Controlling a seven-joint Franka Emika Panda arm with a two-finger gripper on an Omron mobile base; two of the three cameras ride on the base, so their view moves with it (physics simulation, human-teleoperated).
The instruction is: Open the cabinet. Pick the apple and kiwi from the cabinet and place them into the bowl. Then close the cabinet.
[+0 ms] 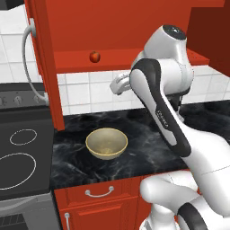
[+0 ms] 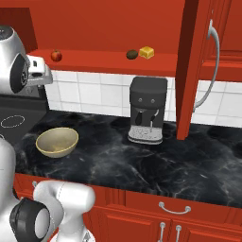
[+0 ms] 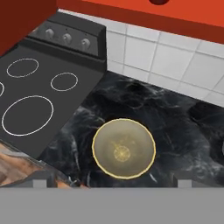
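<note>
Two cabinet point(image 2: 118, 28) doors open, coffee machine point(image 2: 147, 109) beside bowl point(image 2: 57, 141), claw point(image 3: 112, 180) wide, empty.

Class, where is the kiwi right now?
In the right base view, the kiwi sits on the open cabinet's shelf, beside the cheese wedge, above the coffee machine.

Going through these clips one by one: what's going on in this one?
The cabinet doors stand open. The apple and kiwi sit on its shelf beside a cheese wedge. The bowl on the counter is empty. The robot's gripper, jaws open and holding nothing, hangs above the bowl, below the shelf.
</note>
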